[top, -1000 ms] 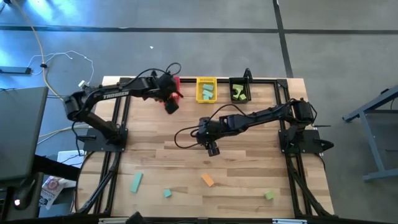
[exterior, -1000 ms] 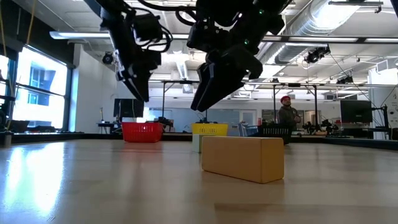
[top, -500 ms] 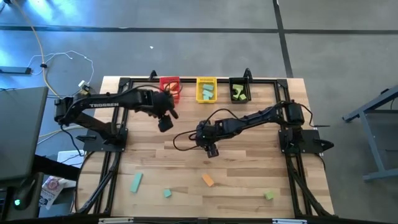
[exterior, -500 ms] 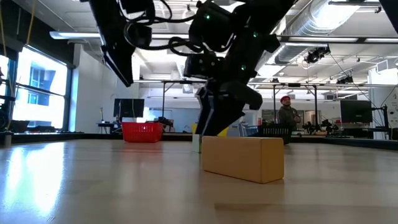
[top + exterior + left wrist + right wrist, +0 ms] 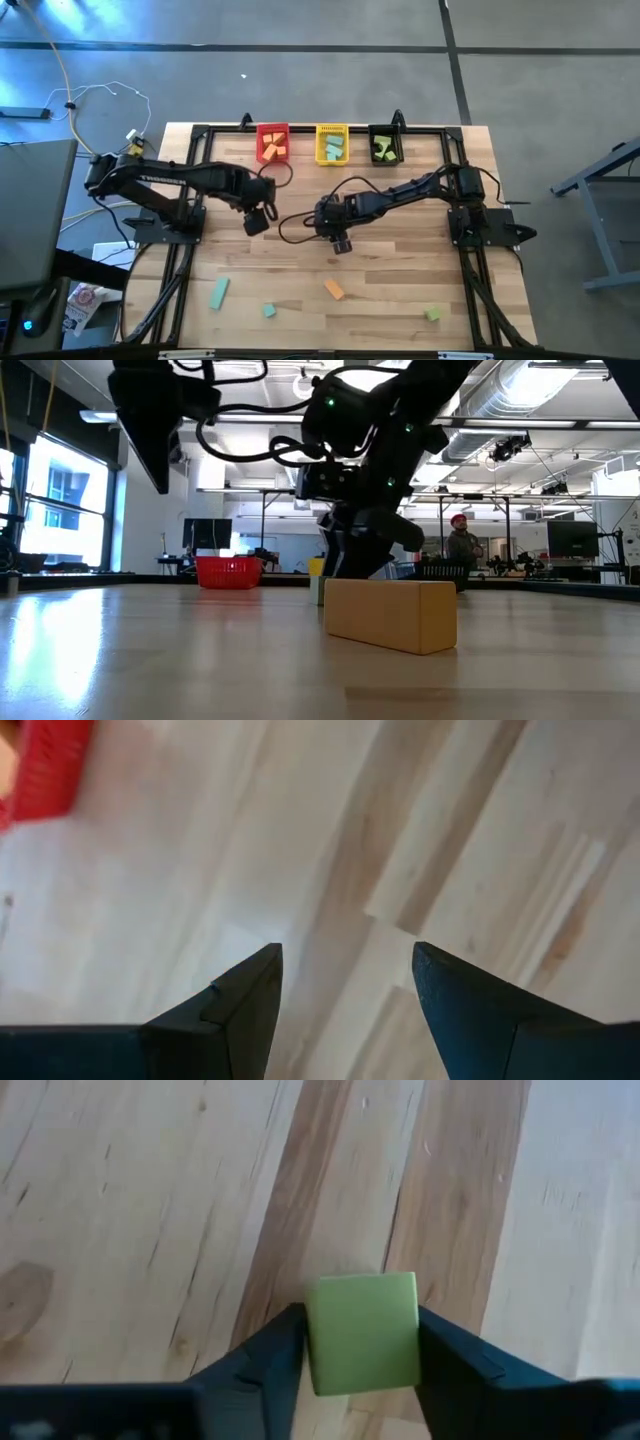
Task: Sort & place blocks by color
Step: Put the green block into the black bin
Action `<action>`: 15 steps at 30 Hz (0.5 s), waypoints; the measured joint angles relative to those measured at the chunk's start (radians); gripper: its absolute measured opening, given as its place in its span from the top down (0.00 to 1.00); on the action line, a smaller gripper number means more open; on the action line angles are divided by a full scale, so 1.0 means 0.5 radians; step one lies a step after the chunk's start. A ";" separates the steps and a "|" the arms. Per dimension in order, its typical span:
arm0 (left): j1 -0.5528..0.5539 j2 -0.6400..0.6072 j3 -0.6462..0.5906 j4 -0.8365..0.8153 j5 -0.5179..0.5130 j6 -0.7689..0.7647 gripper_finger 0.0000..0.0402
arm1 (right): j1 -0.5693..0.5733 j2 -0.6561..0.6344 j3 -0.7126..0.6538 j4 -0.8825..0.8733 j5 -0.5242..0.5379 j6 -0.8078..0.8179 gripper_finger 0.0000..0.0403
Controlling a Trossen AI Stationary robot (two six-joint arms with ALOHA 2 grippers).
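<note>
Right end effector pinching green cube on surface centre: square the grip, lift straight, carry to 1 o'clock bin; left end effector spread, moving.

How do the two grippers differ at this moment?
The right gripper has a light green block between its fingers, low at the table's middle; the left gripper is open with only bare wood between its fingers. Both have dark fingers.

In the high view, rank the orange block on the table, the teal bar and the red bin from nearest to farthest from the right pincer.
From the right pincer:
1. orange block, just toward the table's front edge.
2. red bin, at the back rail on the left arm's side.
3. teal bar, front, far on the left arm's side.
</note>
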State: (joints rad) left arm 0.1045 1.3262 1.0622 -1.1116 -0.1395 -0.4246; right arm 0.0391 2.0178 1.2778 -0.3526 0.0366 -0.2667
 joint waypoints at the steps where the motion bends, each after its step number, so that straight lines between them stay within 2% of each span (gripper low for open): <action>1: -0.034 0.001 0.000 -0.010 0.001 -0.037 0.48 | 0.000 0.000 0.000 0.001 0.005 0.002 0.66; 3: -0.109 0.001 0.000 -0.015 0.000 -0.117 0.48 | 0.001 -0.001 0.000 0.005 0.011 0.003 0.73; 8: -0.283 0.001 0.000 -0.026 -0.001 -0.318 0.48 | 0.002 -0.001 0.001 0.004 0.030 0.032 0.73; 15: -0.507 0.001 0.000 -0.029 -0.002 -0.653 0.48 | -0.005 -0.018 0.000 -0.075 0.343 0.061 0.73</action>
State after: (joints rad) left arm -0.1491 1.3266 1.0622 -1.1263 -0.1406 -0.7513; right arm 0.0364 2.0087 1.2779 -0.3900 0.2080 -0.2361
